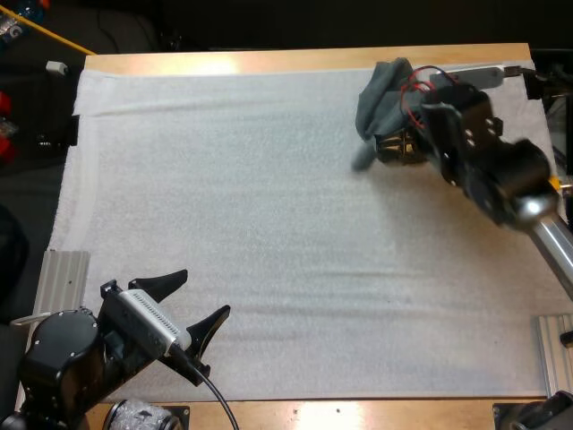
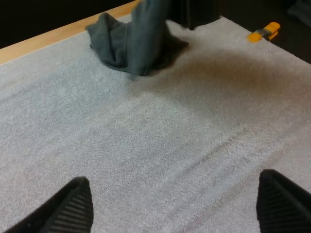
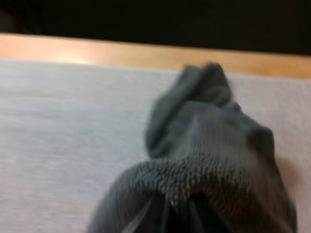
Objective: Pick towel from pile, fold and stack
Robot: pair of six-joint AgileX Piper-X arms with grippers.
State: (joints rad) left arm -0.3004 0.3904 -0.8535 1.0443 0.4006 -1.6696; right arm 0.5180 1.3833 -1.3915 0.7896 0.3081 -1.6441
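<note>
A wooden table carries a white mat that covers nearly all of its top. Bare light wood shows as a strip along the far side and a thinner strip along the near side. The mat has a fine, fuzzy texture, with faint creases running across it.

One dark grey-green towel lies crumpled on the mat near its far right corner, close to the far wooden strip. The towel rests bunched in folds on the mat, while a second towel is held above it by the right gripper. A soft shadow falls on the mat just beside the bunched towel.
</note>
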